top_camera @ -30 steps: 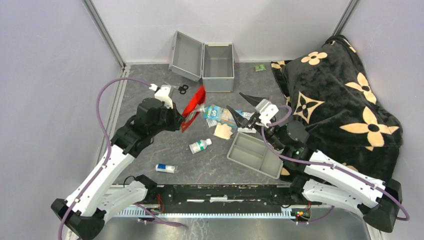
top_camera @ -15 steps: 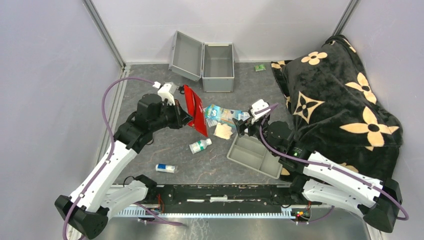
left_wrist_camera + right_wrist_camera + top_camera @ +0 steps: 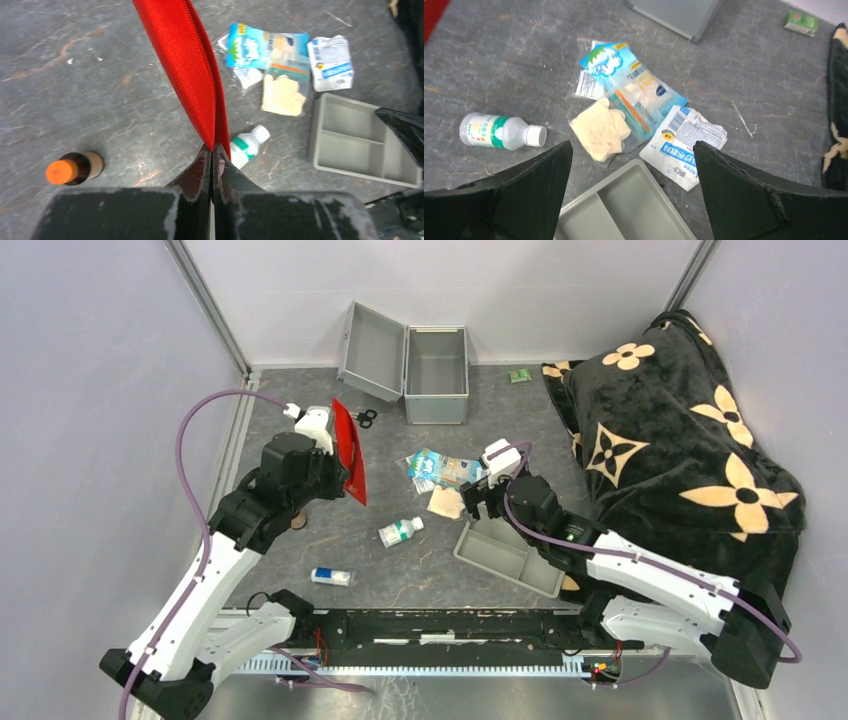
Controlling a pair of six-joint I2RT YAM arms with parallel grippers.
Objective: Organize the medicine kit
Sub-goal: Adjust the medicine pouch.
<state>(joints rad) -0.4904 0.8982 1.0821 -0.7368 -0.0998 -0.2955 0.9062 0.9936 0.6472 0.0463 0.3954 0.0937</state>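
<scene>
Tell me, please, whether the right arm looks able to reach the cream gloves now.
Probably yes: the right gripper hangs open over the cream gloves, which look uncovered; the grey tray close by might crowd a finger.

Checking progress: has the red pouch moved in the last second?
Yes. The red pouch, pinched by the left gripper, shifted left relative to the medicine kit, now beside the scissors.

High rear overview, downward wrist close-ups (shared: grey tray (image 3: 639, 200))
</scene>
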